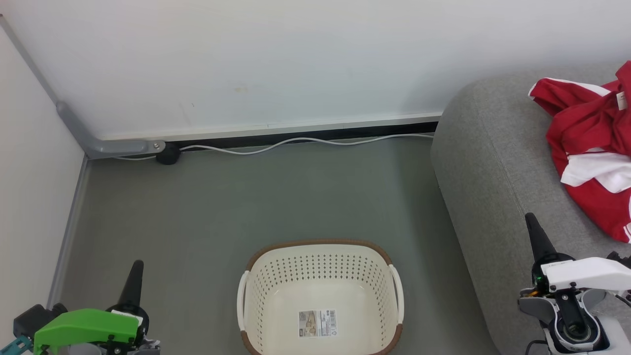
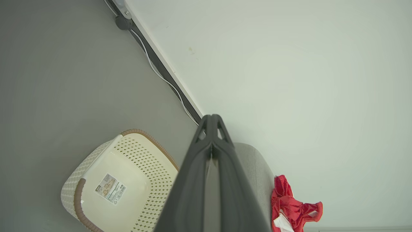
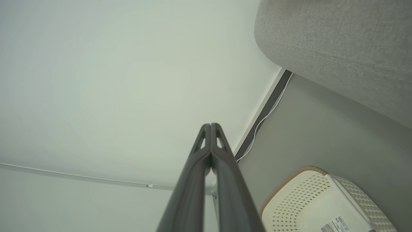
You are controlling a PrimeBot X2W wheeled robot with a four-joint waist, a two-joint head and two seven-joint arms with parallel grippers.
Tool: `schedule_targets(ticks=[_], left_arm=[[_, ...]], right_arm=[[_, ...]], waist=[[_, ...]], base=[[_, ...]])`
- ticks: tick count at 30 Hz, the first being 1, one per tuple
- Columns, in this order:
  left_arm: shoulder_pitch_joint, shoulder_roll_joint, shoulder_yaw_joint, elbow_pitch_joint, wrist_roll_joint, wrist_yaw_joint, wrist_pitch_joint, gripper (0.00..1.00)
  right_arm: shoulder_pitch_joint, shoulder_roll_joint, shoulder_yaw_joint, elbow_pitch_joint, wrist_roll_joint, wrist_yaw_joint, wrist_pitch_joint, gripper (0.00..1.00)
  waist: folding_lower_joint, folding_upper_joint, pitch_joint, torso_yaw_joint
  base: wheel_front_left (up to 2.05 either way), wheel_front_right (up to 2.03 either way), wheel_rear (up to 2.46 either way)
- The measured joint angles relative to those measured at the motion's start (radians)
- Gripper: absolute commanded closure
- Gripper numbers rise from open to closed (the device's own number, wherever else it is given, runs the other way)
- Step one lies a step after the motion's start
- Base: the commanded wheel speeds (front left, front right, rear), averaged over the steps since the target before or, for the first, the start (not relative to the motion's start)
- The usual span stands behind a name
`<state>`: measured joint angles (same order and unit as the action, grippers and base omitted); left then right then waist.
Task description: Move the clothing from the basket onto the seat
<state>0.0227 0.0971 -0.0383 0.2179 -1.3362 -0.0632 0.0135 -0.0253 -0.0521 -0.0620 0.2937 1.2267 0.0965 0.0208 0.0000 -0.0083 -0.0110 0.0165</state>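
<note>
Closest in, the left hand [image 1: 136,271] rises at the lower left of the head view behind its green housing [image 1: 86,328]. The right hand [image 1: 536,236] rises at the lower right above its white housing [image 1: 586,273]. Each has its two dark fingers pressed together into a single point and pinches nothing; both wrist views show the tips meeting the same way. The left hand hangs over the grey floor [image 1: 197,207], apart from the basket [image 1: 320,268]. The right hand's tip shows against the front edge of the seat [image 1: 493,162].

Between the two hands, at the bottom middle of the head view, the basket stands upright on the floor. It is cream with perforated sides, a brown rim and a white handle on either side. Its bottom lies bare around a paper sticker [image 1: 317,323].

The clothing [image 1: 591,148] lies on the seat at the right, a crumpled red heap with white panels that runs off the picture's right edge. A small label shows near its top. It is well apart from the basket, and the seat's rounded grey end stands between the two.

Behind them a pale wall [image 1: 246,59] meets the floor along a dark skirting strip [image 1: 305,134]. A white cable [image 1: 296,142] snakes along its foot from a dark round plug [image 1: 168,155] towards the seat. A grey conduit [image 1: 79,128] runs down the left corner to that plug. All of these lie well beyond the basket.
</note>
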Motion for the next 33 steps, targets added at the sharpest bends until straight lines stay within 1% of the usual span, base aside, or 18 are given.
schedule_targets(ticks=[6, 8, 19, 28, 33], left_arm=[[-0.016, -0.012, 0.018, 0.010, -0.063, -0.017, 0.014, 1.00], [-0.019, -0.012, 0.022, 0.011, -0.076, -0.017, 0.018, 1.00], [-0.045, -0.026, 0.057, 0.033, -0.185, -0.035, 0.047, 1.00], [-0.067, -0.040, 0.086, 0.050, -0.276, -0.052, 0.071, 1.00], [-0.075, -0.043, 0.090, 0.054, -0.280, -0.052, 0.074, 1.00]], right_arm=[[-0.011, 0.004, -0.018, -0.002, 0.079, 0.002, 0.025, 1.00], [-0.011, 0.004, -0.021, -0.002, 0.090, 0.003, 0.026, 1.00], [-0.025, 0.008, -0.053, -0.003, 0.239, 0.017, 0.061, 1.00], [-0.034, 0.013, -0.079, -0.005, 0.357, 0.018, 0.092, 1.00], [-0.036, 0.013, -0.082, -0.006, 0.368, 0.025, 0.096, 1.00]], waist=[[0.0000, 0.0000, 0.003, -0.004], [0.0000, 0.0000, 0.004, -0.004], [0.0000, 0.0000, 0.009, -0.011], [0.0000, 0.0000, 0.014, -0.017], [0.0000, 0.0000, 0.014, -0.017]], base=[[0.00, 0.00, 0.00], [0.00, 0.00, 0.00], [0.00, 0.00, 0.00], [0.00, 0.00, 0.00], [0.00, 0.00, 0.00]])
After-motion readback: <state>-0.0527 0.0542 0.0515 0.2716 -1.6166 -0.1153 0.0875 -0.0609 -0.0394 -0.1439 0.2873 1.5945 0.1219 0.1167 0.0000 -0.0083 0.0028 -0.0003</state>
